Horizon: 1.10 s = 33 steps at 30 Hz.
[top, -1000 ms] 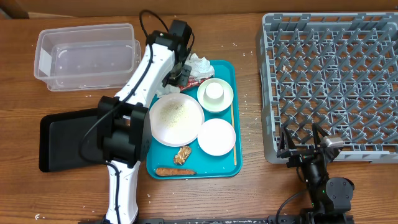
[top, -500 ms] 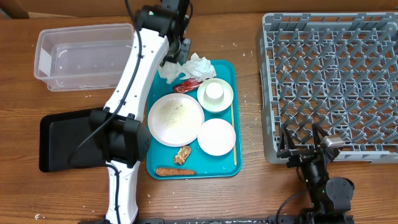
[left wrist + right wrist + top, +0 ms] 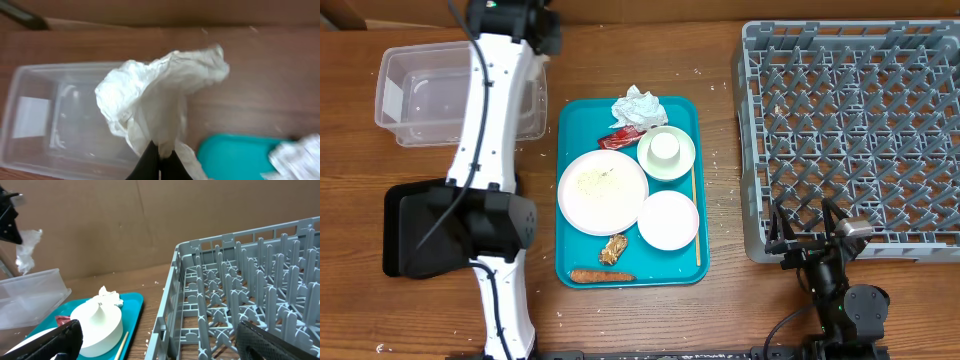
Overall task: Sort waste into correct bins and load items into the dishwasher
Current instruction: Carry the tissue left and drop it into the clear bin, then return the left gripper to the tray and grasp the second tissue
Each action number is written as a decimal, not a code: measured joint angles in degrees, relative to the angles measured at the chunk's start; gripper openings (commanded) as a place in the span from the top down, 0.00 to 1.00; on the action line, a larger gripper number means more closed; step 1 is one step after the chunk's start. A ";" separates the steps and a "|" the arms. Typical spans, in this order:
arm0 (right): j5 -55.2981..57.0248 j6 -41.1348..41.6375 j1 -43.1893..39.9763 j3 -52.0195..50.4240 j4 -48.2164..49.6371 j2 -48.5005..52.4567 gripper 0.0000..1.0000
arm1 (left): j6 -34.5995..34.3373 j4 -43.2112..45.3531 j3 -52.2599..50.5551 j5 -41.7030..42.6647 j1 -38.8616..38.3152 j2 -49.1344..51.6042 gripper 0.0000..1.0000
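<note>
Jaws of the left gripper [image 3: 159,156] are clamped on a crumpled white napkin [image 3: 160,100] above the clear tub [image 3: 430,95] at eleven o'clock, while the right gripper [image 3: 807,238], fingers spread wide, sits at five o'clock by the grey dish rack [image 3: 850,120].

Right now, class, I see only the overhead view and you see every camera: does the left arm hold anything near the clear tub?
Observer: Yes. The left wrist view shows the left fingers pinching a crumpled white napkin.
Operator: Is it touching the clear tub?
Observer: No contact shows. In the right wrist view it hangs in the air above the tub's rim.
Operator: And the right fingers?
Observer: Spread wide with nothing between them, beside the grey dish rack.
</note>
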 measured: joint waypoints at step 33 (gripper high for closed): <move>0.00 0.02 0.00 0.00 0.00 0.00 0.00 | 2.51 -6.64 -0.66 32.94 -1.75 0.63 0.23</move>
